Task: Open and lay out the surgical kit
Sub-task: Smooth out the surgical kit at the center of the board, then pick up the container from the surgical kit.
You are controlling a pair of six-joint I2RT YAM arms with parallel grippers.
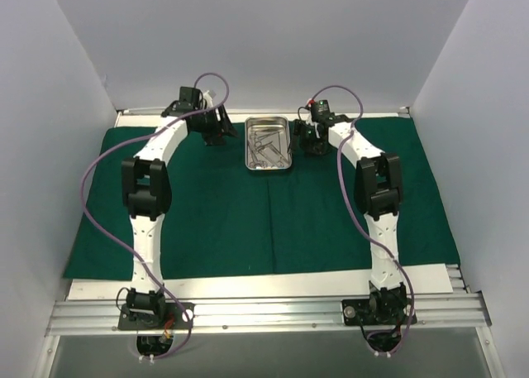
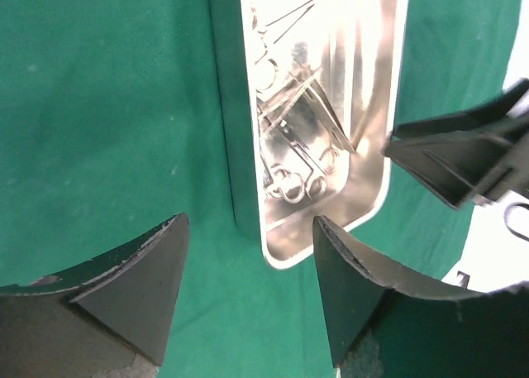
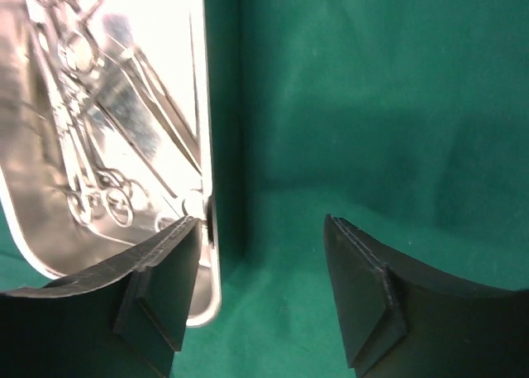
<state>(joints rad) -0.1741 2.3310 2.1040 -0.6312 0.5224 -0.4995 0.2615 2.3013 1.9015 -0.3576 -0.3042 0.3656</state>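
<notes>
White-walled booth [image 1: 264,39]; nearest us, the dark green drape [image 1: 248,221] lies spread on the table [image 1: 248,285]. Further back, L gripper [image 2: 248,287] & R gripper [image 3: 264,287], jaws apart, empty, flank the steel tray [image 1: 269,169] w/ instruments [image 1: 264,146] inside.

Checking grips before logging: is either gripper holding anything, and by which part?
Nothing is held. The left gripper and right gripper both stand open beside the steel tray.
</notes>
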